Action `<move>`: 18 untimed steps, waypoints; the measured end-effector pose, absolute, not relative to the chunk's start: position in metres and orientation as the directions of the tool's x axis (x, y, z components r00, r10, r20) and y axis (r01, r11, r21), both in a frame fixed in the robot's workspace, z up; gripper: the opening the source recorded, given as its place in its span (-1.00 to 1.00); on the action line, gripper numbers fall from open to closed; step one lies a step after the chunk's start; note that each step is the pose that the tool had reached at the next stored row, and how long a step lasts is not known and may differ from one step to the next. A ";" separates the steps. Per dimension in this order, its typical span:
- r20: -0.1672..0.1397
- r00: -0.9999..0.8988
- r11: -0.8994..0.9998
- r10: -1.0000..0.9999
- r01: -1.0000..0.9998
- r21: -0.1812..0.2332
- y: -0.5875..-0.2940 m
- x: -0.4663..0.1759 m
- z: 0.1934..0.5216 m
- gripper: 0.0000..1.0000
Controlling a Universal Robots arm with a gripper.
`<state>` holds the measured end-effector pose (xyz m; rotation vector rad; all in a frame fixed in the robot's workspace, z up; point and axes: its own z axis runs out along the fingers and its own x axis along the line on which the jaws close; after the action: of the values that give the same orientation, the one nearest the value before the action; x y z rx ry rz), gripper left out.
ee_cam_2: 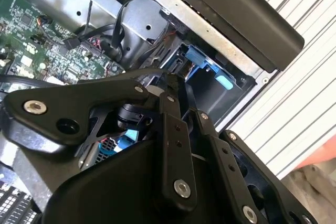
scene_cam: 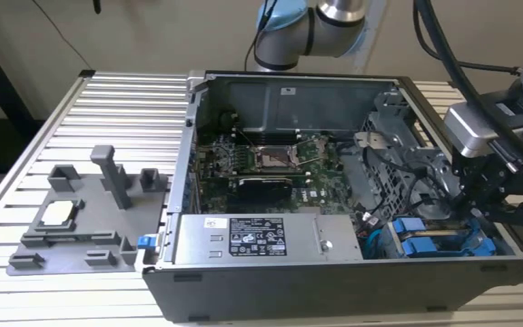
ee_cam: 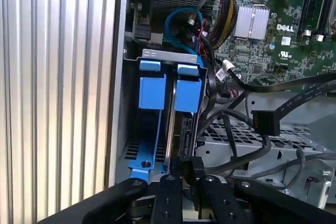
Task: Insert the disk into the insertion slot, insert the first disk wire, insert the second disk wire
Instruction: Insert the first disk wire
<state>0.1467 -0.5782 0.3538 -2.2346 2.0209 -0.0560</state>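
Sitting in the insertion slot (ee_cam: 168, 54) of the computer case (scene_cam: 334, 289), the disk (ee_cam: 187, 95) was recorded just beside another blue-framed drive (ee_cam: 152, 92). The pincer (ee_cam: 187, 174) was seen drawn shut at the disk's rear edge; whether anything was pinched could not be told. A black cable connector (ee_cam: 265, 123) was noted nearby.

Bright blue-framed disk (ee_cam: 187, 95), green motherboard (scene_cam: 212, 160) — black case (scene_cam: 334, 286); ribbed silver table (scene_cam: 125, 102)

black cables (ee_cam: 265, 123) crowding beside insertion slot (ee_cam: 169, 54)
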 end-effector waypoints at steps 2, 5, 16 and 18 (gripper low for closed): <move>-0.059 0.104 -0.096 -0.993 -0.988 -0.120 -0.578 0.147 0.353 -0.62; -0.061 0.104 -0.096 -0.993 -0.988 -0.121 -0.578 0.147 0.351 -0.62; -0.062 0.103 -0.095 -0.993 -0.988 -0.122 -0.577 0.147 0.345 -0.62; -0.063 0.103 -0.095 -0.993 -0.988 -0.122 -0.576 0.148 0.345 -0.62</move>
<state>0.1476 -0.5762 0.3445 -2.2304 2.0190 -0.0531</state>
